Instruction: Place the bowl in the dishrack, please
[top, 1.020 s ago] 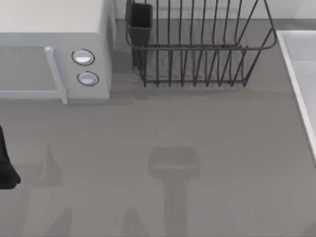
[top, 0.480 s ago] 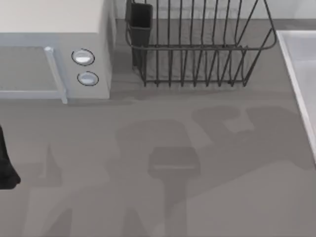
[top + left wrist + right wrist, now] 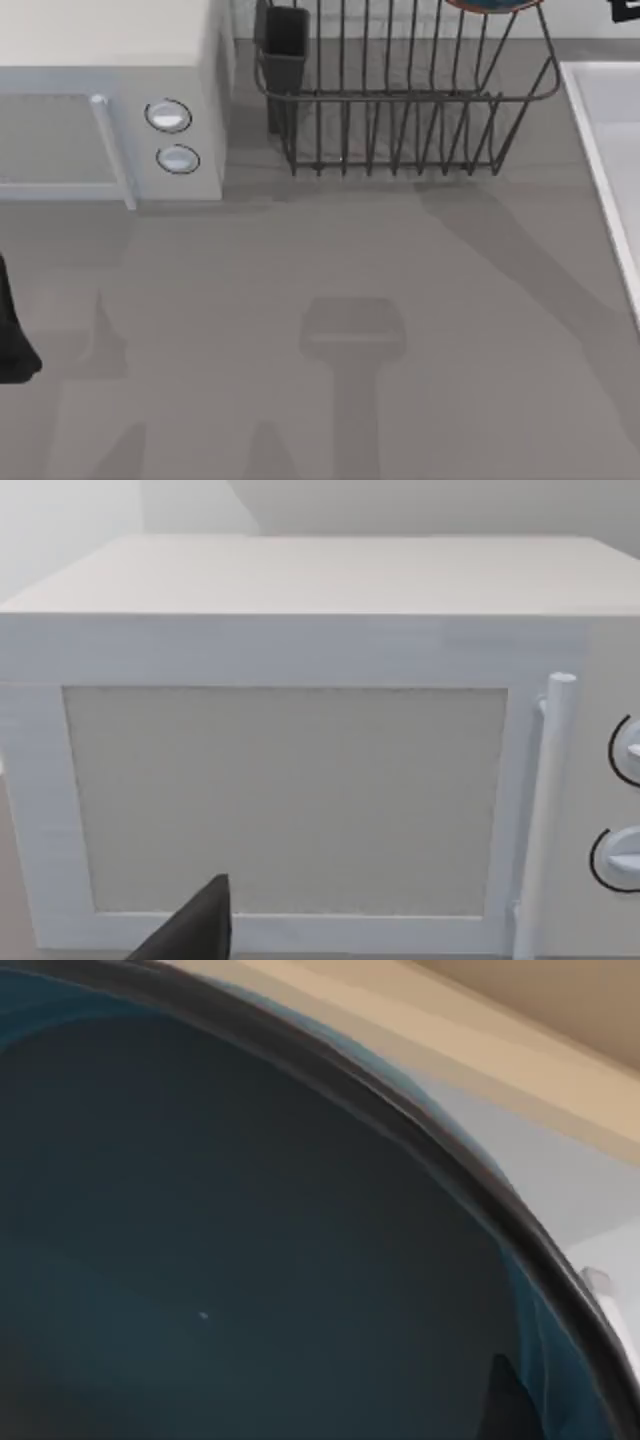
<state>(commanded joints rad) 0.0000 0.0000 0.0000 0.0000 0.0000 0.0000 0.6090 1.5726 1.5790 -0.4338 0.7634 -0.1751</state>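
Where seen from above:
Bowl [image 3: 490, 5]: over the dishrack [image 3: 400, 100], at 1 o'clock.
Right grip: holding the bowl.

No text, label, brand, number or sign can be read anywhere, neither on the microwave [image 3: 110, 100] and its two round knobs [image 3: 168, 116] nor on the dishrack [image 3: 400, 90].

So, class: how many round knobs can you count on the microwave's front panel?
2: upper knob and lower knob, stacked on the microwave panel right of its door handle, at the table's left.
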